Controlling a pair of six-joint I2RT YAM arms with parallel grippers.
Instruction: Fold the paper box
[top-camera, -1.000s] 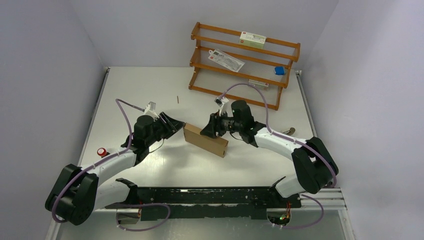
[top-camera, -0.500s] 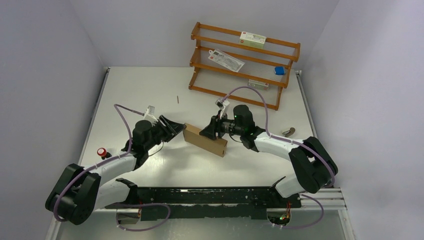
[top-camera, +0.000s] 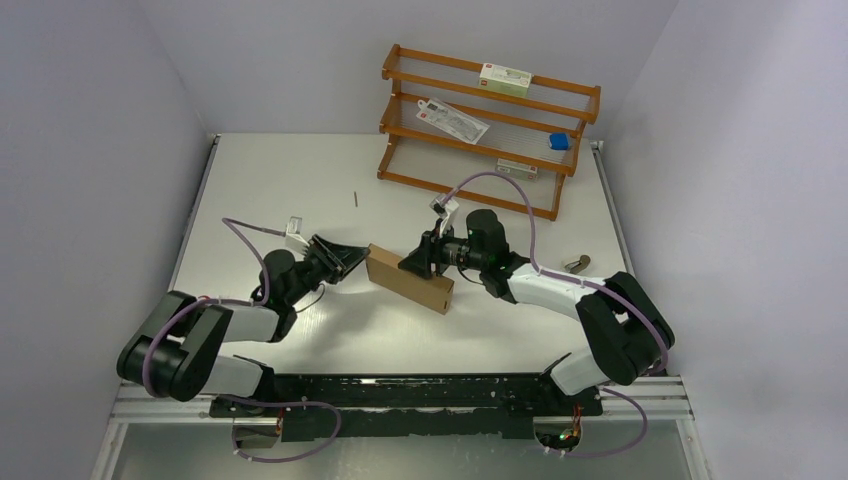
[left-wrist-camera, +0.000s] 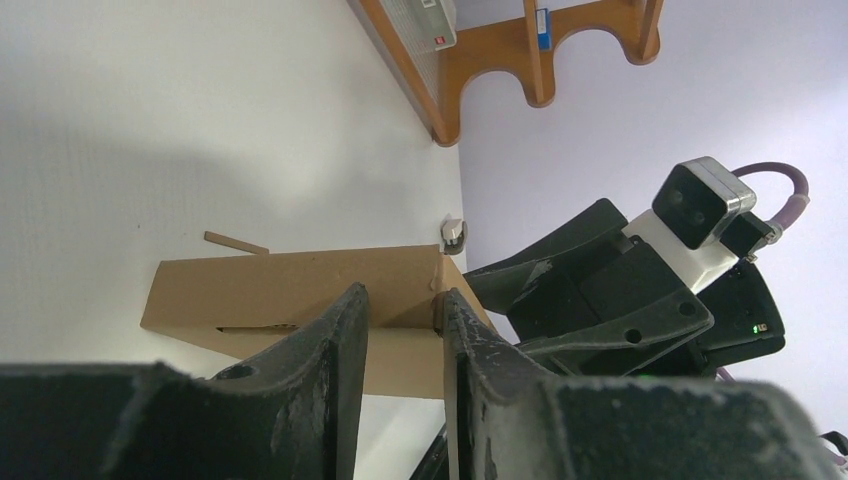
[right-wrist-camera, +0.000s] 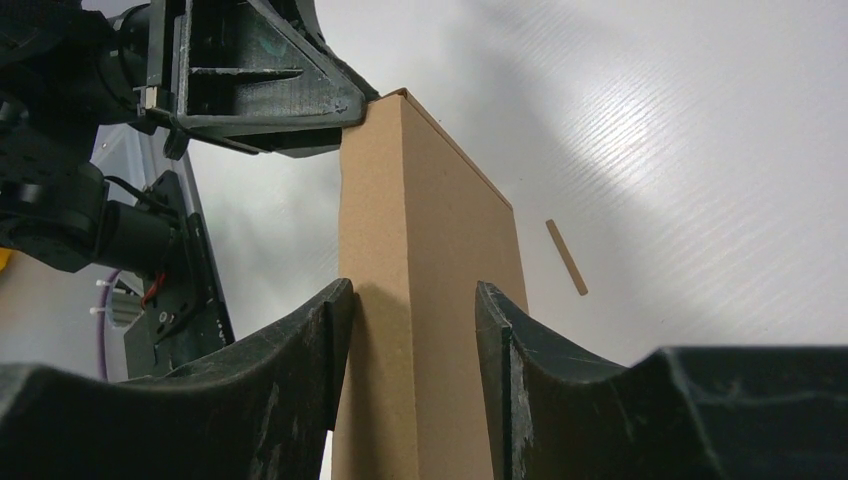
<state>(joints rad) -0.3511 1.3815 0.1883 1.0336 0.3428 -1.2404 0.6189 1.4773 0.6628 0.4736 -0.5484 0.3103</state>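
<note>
The paper box (top-camera: 410, 279) is a closed brown cardboard block lying slantwise mid-table. In the right wrist view it (right-wrist-camera: 430, 200) runs away from the camera between my right gripper's (right-wrist-camera: 412, 295) fingers, which clamp its near part on both sides. My right gripper (top-camera: 417, 262) sits over the box's upper right part. From the left, my left gripper (top-camera: 352, 257) reaches in with its tips at the box's left end. In the left wrist view the jaws stand a narrow gap apart, and the left gripper (left-wrist-camera: 403, 300) has the box's (left-wrist-camera: 280, 285) end corner just beyond it.
A wooden rack (top-camera: 490, 125) stands at the back right, holding a white and green carton (top-camera: 505, 77), a flat packet (top-camera: 452, 118) and a small blue item (top-camera: 560, 142). A small metal cylinder (top-camera: 577, 264) lies behind the right arm. A thin stick (top-camera: 355, 198) lies behind the box.
The left arm has turned its gripper a little, and its jaws have narrowed while its tips stay at the box's left end. The right gripper has shifted slightly with the box.
</note>
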